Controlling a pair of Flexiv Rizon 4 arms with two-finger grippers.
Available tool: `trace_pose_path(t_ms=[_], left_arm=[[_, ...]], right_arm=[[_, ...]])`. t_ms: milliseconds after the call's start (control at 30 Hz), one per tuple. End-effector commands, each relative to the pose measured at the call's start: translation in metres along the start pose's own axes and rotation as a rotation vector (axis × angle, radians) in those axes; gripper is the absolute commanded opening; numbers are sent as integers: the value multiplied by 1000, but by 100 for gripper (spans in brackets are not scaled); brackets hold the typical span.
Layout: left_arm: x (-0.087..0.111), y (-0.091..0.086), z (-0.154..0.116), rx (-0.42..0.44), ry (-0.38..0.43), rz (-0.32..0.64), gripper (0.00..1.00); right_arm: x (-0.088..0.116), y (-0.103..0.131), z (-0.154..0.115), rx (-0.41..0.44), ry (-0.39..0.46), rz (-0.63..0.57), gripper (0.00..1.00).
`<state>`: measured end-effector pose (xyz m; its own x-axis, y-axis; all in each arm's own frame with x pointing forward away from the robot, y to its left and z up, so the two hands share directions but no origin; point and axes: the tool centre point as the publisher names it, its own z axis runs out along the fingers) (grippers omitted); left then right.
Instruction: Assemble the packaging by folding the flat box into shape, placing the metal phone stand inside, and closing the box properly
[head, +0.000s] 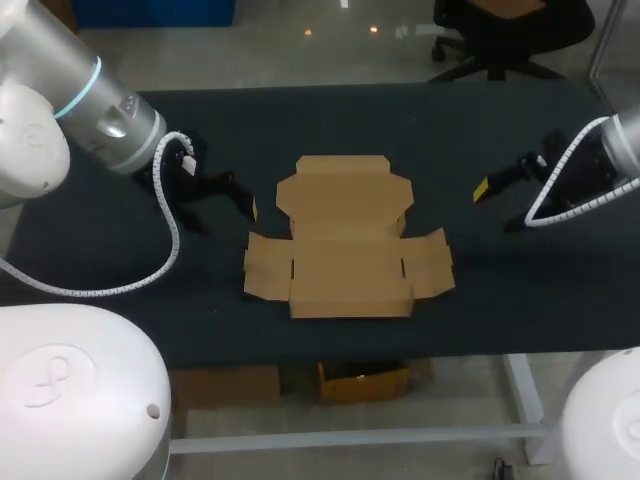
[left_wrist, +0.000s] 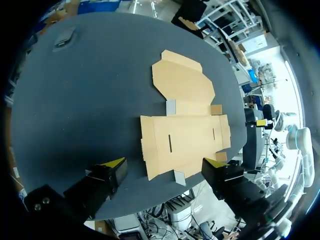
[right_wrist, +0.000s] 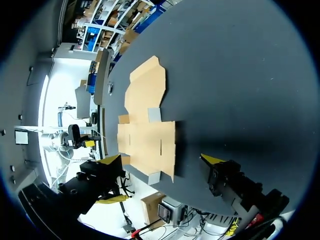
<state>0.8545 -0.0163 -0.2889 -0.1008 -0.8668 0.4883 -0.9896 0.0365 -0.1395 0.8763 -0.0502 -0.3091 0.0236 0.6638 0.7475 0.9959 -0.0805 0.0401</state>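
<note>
On table (head: 500, 300), flat box (head: 345, 240), left end effector (head: 226, 214) partly behind cable (head: 173, 218)

Robotics lab, black worktable (head: 330, 120), white arm (head: 95, 105)

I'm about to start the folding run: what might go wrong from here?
The flat box lies flush on the table, so the left gripper or right gripper may slide it instead of lifting a flap. Its near side sits close to the table's front edge; a push could send it off.
</note>
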Motion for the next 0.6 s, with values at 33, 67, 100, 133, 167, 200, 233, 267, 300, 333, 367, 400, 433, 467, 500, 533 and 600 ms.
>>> trace_pose_path(t_ms=[33, 67, 100, 133, 167, 200, 233, 267, 300, 333, 367, 400, 433, 467, 500, 533, 600], left_arm=[[0, 0, 0, 0, -4, 0, 100], [0, 0, 0, 0, -4, 0, 100], [0, 0, 0, 0, -4, 0, 100], [0, 0, 0, 0, -4, 0, 100], [0, 0, 0, 0, -4, 0, 100], [0, 0, 0, 0, -4, 0, 100], [1, -5, 2, 14, -19, -8, 100], [1, -8, 2, 8, -12, 4, 100], [3, -11, 3, 6, 1, 17, 100], [3, -14, 2, 12, -3, 18, 100], [4, -16, 2, 13, -1, 23, 100], [4, -17, 2, 16, 6, 28, 100], [4, -19, 1, 20, 6, 29, 100], [4, -21, 1, 22, 10, 34, 100], [4, -24, 1, 26, 22, 37, 100], [4, -26, 0, 27, 21, 38, 100], [4, -30, 1, 28, 18, 48, 100]], right_arm=[[-2, 1, -1, 4, 24, -2, 100], [-2, 1, -1, 4, 24, -2, 100], [-2, 1, -1, 4, 24, -2, 100], [-2, 1, -1, 4, 24, -2, 100], [-2, 1, -1, 4, 24, -2, 100], [-2, 1, -1, 4, 24, -2, 100], [-2, 1, -1, 4, 24, -2, 100], [-1, 7, 2, 16, 30, -13, 100], [1, 12, 5, 20, 40, -19, 100], [2, 17, 8, 19, 36, -29, 100], [3, 21, 11, 20, 53, -30, 100], [4, 24, 14, 22, 64, -28, 100], [5, 28, 17, 22, 62, -26, 100], [5, 31, 19, 23, 80, -17, 100], [6, 35, 21, 23, 79, -16, 100], [6, 40, 24, 15, 59, -3, 100], [9, 46, 27, 15, 65, -6, 100]])
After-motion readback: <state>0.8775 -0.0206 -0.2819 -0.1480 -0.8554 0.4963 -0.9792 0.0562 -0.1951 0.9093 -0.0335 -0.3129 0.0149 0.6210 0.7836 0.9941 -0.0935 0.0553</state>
